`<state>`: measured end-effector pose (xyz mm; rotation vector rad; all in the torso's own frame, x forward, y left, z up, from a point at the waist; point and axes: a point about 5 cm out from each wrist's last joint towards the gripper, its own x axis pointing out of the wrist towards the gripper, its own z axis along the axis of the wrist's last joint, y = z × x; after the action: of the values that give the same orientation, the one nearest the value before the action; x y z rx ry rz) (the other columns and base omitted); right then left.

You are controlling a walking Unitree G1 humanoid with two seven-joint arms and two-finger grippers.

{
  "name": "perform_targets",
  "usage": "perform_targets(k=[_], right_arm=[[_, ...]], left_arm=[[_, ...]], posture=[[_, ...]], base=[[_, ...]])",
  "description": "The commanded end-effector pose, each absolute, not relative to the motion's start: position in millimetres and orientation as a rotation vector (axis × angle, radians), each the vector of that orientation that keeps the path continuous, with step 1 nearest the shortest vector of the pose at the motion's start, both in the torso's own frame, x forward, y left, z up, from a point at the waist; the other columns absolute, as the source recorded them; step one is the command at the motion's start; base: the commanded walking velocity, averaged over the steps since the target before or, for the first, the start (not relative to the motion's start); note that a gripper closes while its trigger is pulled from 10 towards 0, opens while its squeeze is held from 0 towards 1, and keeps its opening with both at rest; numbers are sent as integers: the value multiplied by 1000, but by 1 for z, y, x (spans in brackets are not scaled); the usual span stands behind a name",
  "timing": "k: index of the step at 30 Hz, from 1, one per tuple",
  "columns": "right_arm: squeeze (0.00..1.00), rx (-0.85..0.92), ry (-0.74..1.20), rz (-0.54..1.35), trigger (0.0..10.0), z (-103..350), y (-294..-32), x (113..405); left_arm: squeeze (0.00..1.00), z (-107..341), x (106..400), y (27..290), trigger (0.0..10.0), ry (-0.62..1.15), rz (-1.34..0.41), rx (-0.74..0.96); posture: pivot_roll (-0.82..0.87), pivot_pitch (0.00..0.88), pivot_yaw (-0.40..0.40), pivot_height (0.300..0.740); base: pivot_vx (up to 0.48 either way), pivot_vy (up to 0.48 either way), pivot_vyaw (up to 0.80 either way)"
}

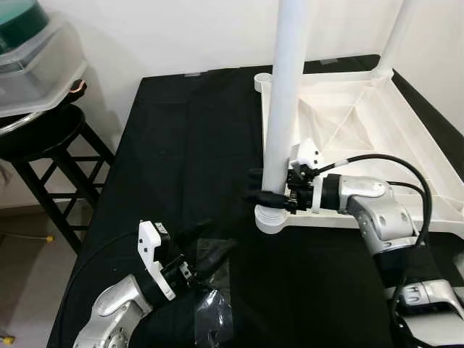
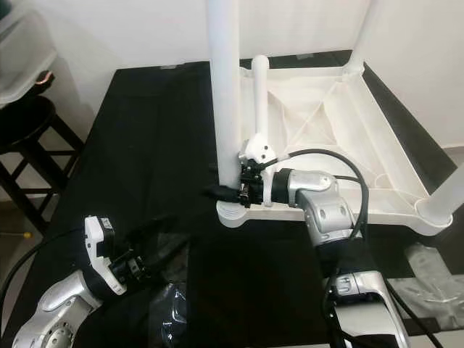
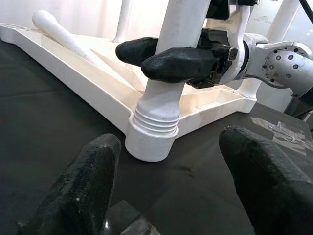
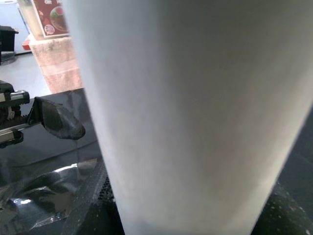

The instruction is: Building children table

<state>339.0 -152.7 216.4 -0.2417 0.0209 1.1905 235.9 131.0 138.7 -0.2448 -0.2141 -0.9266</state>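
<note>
Step in hand: fitting a leg into the overturned white tabletop point(image 1: 377, 123), which lies underside-up on the black-covered surface point(image 1: 181, 145).
Leg: the white leg point(image 1: 284, 109) stands upright in the near-left corner socket point(image 1: 274, 217); screw threads show at its foot in the left wrist view, so it is probably not fully wound in, though the seat is hard to judge from here.
Right gripper point(image 1: 272, 190): jaws closed around the leg low down, just above the socket.
Left gripper point(image 1: 206, 254): jaws spread wide, holding nothing, hovering over the surface near the socket and above a clear plastic bag point(image 1: 206, 315).
Other legs: one stands at the far-right corner point(image 1: 395, 36), another at the near-right corner point(image 2: 448, 192); a loose leg point(image 2: 259, 109) rests on the tabletop by the far-left corner.
Next move: likely twisting the held leg home while keeping it upright; then the loose leg needs its socket.
Nearby: a black stool point(image 1: 43, 145) stands beside the surface.
</note>
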Motion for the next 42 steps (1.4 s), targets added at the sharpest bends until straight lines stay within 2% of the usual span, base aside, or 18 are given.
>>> perform_targets(k=[1, 4, 5, 11, 13, 14, 16, 20, 29, 30, 32, 33, 34, 37, 38, 40, 41, 42], right_arm=[[0, -229, 9, 1215, 0, 213, -150, 338], [0, -230, -10, 1170, 0, 213, -155, 342], [0, -215, -21, 1063, 0, 212, -161, 345], [0, -211, -27, 989, 0, 210, -164, 345], [0, -142, -27, 730, 0, 193, -160, 335], [0, -129, 12, 469, 0, 174, -153, 321], [0, -137, 52, 395, 0, 161, -139, 304], [0, -187, 59, 384, 0, 151, -115, 285], [0, -179, 72, 406, 0, 149, -116, 295], [0, -162, 77, 407, 10000, 150, -114, 294], [0, -117, 67, 431, 10000, 154, -112, 293], [388, -93, 49, 464, 10000, 161, -108, 292], [1000, -70, 32, 520, 10000, 166, -105, 290], [1000, -48, -27, 773, 10000, 185, -101, 286], [1000, -48, -27, 773, 10000, 185, -101, 286], [1000, -102, -57, 909, 10000, 198, -112, 290], [176, -154, -61, 945, 10000, 202, -121, 295], [176, -154, -61, 945, 10000, 202, -121, 295]], left_arm=[[0, 136, 235, 132, 10000, -199, -928, -234], [0, 136, 235, 132, 10000, -200, -928, -234], [0, 137, 235, 133, 10000, -201, -926, -233], [0, 137, 235, 134, 10000, -202, -925, -232], [0, 138, 235, 137, 10000, -201, -923, -232], [0, 138, 235, 138, 10000, -200, -923, -232], [0, 138, 235, 139, 10000, -199, -924, -232], [0, 138, 237, 139, 10000, -196, -928, -227], [0, 137, 238, 141, 10000, -196, -920, -221], [0, 137, 238, 141, 10000, -195, -920, -221], [0, 137, 238, 141, 10000, -194, -922, -221], [0, 137, 238, 141, 10000, -192, -924, -221], [0, 137, 238, 141, 10000, -191, -925, -221], [0, 137, 238, 140, 10000, -192, -925, -220], [0, 137, 238, 140, 10000, -192, -925, -220], [0, 137, 237, 139, 10000, -194, -923, -220], [0, 137, 237, 139, 10000, -195, -922, -221], [0, 137, 237, 139, 10000, -195, -922, -221]], posture=[[22, 169, 57, 740], [21, 172, 56, 740], [19, 175, 55, 740], [14, 179, 57, 740], [-1, 185, 63, 740], [-5, 187, 65, 740], [0, 193, 67, 740], [1, 188, 69, 740], [6, 177, 71, 740], [6, 177, 71, 740], [14, 172, 83, 740], [15, 172, 84, 740], [23, 172, 84, 740], [30, 172, 79, 740], [30, 172, 79, 740], [35, 173, 73, 740], [39, 174, 70, 740], [39, 174, 70, 740]], base=[[0, 0, 0], [0, 0, 0], [0, 0, 0], [0, 0, 0], [0, 0, 0], [0, 0, 0], [0, 0, 0], [0, 0, 0], [0, 0, 0], [0, 0, 0], [0, 0, 0], [0, 0, 0], [0, 0, 0], [0, 0, 0], [0, 0, 0], [0, 0, 0], [0, 0, 0], [0, 0, 0]])
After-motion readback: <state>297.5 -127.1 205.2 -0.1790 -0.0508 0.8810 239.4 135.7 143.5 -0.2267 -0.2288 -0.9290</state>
